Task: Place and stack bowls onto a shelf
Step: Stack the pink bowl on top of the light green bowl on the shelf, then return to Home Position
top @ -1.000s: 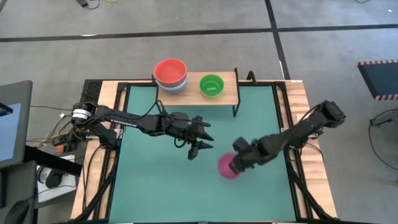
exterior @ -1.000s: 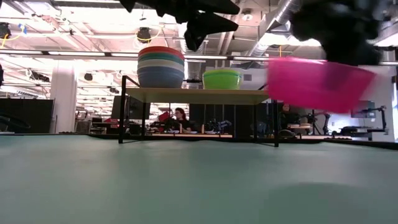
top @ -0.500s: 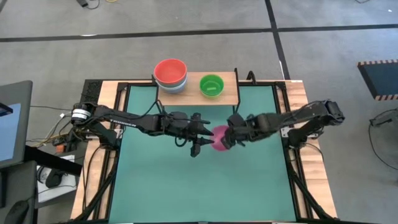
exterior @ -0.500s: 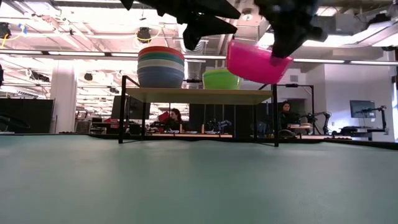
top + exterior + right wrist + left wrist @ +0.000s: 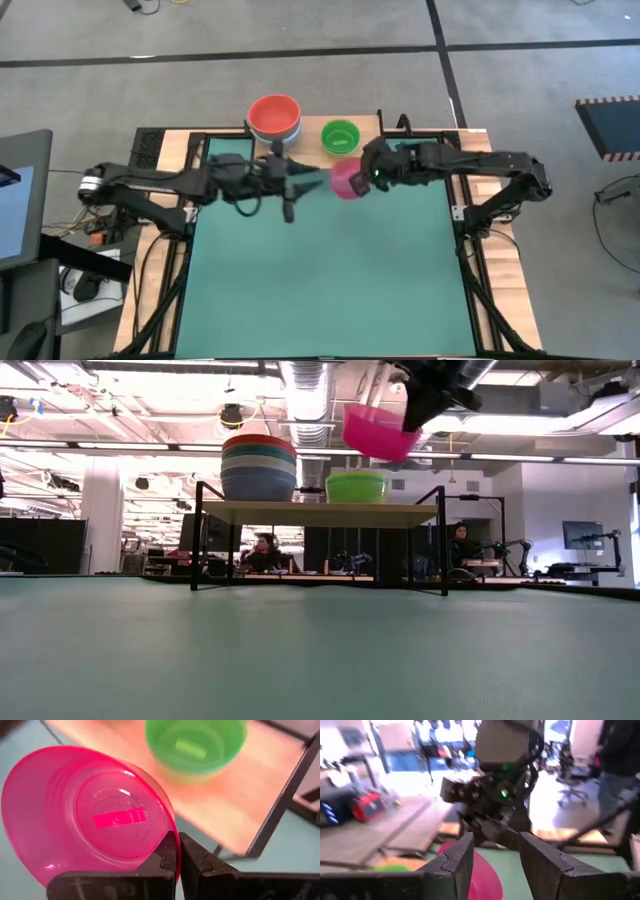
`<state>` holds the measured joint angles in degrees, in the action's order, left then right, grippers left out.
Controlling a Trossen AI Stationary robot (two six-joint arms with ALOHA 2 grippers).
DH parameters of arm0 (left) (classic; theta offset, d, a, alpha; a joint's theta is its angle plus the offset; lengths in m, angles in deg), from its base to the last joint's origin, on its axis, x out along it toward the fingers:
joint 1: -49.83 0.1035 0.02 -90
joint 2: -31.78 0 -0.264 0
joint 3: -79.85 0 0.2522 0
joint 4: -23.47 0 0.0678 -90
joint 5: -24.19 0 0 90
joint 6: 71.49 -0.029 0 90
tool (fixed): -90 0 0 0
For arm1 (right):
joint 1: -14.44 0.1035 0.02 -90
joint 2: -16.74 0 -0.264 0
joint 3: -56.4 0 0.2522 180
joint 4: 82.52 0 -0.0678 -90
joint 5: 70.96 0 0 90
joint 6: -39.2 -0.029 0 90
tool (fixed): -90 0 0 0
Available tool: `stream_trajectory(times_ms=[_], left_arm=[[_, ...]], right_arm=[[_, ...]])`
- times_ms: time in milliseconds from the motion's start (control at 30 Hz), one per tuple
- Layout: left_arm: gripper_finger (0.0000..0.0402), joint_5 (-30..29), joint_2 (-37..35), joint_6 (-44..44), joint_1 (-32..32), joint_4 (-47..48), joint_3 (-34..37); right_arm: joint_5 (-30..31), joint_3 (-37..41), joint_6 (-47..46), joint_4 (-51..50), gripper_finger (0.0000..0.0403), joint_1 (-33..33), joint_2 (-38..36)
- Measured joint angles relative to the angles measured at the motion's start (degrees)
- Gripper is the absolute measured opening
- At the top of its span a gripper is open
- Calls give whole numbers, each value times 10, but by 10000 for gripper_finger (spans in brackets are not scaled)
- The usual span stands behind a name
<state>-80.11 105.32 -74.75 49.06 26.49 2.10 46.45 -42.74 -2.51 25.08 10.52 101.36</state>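
Observation:
My right gripper is shut on a magenta bowl, held in the air at the shelf's near edge, just near of the green bowl. In the low view the magenta bowl is higher than the green bowl. The shelf also carries a stack of larger bowls with a red one on top, resting on its wooden top. My left gripper is open and empty, left of the magenta bowl. My right gripper pinches the magenta bowl's rim on the side toward the table's right, one finger inside the bowl and one outside. The fingers slant steeply down from the table's right. The bowl is lifted clear, mouth up and slightly tilted.
The shelf's black legs stand on the green mat at the table's far edge. The mat's middle and near part lies open. People sit in the room beyond the table.
My right gripper has carried the magenta bowl up and toward the table's far edge and left, from the right middle of the mat to just before the green bowl. My left gripper has drawn back toward the far left, still open.

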Motion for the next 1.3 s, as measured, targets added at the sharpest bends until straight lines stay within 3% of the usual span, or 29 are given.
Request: stream_trajectory(times_ms=[167, 467, 600, 800, 867, 1300], left_arm=[[141, -16, -56, -10, 24, 40, 0], [141, -3, -92, 59, 34, 211, 0], [141, 10, -92, 77, 34, 254, 8], [141, 23, -92, 87, 34, 254, 37], [141, 26, -92, 91, 34, 254, 43], [141, 35, -92, 100, 34, 265, 44]], right_arm=[[-1, -29, 37, 47, 26, -50, 0], [-18, -33, 43, 121, 26, -154, 0], [-60, -34, 43, 136, 26, -205, 8], [-190, -33, 27, 135, 26, -267, 64], [-208, -32, 25, 126, 29, -274, 80], [-204, -33, 1, 139, 139, -278, 54]])
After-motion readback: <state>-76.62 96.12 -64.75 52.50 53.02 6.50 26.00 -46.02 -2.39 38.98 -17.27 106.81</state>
